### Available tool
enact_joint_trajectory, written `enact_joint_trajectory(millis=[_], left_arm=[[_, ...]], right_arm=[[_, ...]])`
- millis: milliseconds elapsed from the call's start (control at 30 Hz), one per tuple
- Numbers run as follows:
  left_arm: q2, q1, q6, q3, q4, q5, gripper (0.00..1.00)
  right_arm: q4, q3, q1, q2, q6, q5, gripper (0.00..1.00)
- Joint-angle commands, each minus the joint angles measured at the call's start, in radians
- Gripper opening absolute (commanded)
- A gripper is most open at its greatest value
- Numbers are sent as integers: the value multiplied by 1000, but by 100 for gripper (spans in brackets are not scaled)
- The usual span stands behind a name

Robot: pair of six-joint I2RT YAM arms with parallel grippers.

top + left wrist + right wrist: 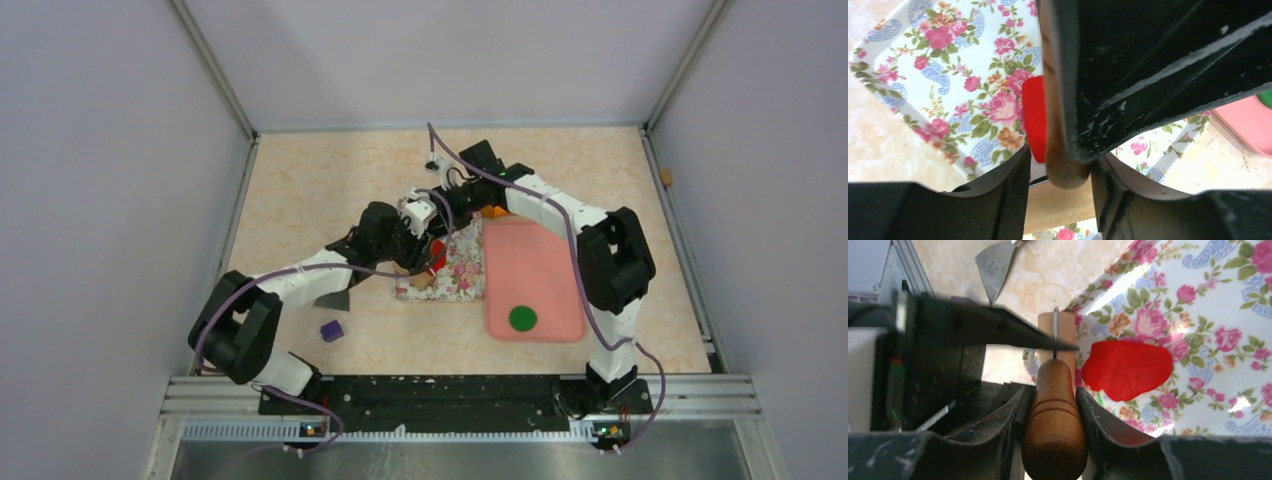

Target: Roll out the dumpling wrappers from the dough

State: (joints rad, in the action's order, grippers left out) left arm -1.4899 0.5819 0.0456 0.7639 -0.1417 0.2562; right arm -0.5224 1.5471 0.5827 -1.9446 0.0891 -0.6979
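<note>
A flattened patch of red dough (1128, 370) with uneven edges lies on the flowered tray (1198, 300). A wooden rolling pin (1054, 425) lies just left of it. My right gripper (1054, 390) is shut on the pin's dark handle, seen from above at the tray's far side (447, 215). My left gripper (1060, 165) reaches in from the left, and its fingers are open. The red dough (1034, 120) shows beside the handle there. A small round flat green wrapper (522, 318) lies on the pink tray (535, 270).
The pink tray lies right of the flowered tray (462, 270). A metal scraper (335, 298) rests on the table to the left, with a purple lump (332, 329) nearer the arms. An orange bit (495, 210) shows under the right arm. Walls enclose the table.
</note>
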Motion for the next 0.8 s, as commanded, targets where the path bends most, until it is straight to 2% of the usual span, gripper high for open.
enact_joint_trajectory(millis=[0,100,200,267,333,400,500,600,667,767], left_arm=[[129,-53,175,103,236,94,56],[252,-56,242,95,311,162,63],[370,-55,236,48,310,155,69],[421,-57,158,27,297,77,75],[435,-74,15,22,286,-28,80],[408,-126,-152,44,312,-100,81],[285,-234,-325,111,387,21,71],[126,-281,-387,225,473,66,65],[33,-294,-412,253,452,91,64],[-50,-304,-450,253,382,119,64]], right_arm=[[-80,101,-21,28,5,-64,0],[-73,122,-62,69,13,-59,0],[-72,102,-88,116,1,-53,0],[-78,76,-97,145,-9,-53,0],[-92,64,-103,173,-35,-59,0],[-115,68,-105,206,-78,-66,0],[-158,97,-106,250,-230,-79,0],[-203,115,-90,304,-437,-69,0],[-260,128,-52,340,-670,-28,0],[-297,105,23,389,-895,49,0]])
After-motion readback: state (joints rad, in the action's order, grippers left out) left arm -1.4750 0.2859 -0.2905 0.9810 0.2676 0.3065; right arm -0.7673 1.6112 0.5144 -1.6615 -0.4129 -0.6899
